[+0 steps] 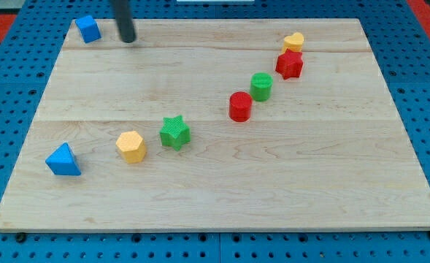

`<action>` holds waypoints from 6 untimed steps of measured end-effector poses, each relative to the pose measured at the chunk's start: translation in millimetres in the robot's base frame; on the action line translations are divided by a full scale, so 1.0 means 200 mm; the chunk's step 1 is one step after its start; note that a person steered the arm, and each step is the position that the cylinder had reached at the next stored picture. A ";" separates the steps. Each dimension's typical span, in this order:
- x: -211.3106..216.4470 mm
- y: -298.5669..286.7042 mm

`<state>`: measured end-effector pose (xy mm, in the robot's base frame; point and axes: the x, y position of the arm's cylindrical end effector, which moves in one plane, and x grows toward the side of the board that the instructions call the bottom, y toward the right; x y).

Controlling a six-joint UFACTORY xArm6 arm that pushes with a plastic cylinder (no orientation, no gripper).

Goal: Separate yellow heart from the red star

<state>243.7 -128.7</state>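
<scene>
Camera view: no pincer fitted; my tip [129, 40] far from touching yellow heart [294, 41] and red star [289, 64]. Risk: pushing both together, or heart off board.

Wood worktop [331, 183] w/ 8 blocks: yellow heart [294, 41] touching red star [290, 64]; green cylinder [261, 86], red cylinder [240, 107], green star [174, 132], yellow hexagon [131, 146], blue triangle [63, 161], blue block [88, 29].
</scene>
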 end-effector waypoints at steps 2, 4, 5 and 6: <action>-0.07 1.02; 0.08 1.71; 0.15 1.62; 0.15 1.36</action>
<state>273.3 142.3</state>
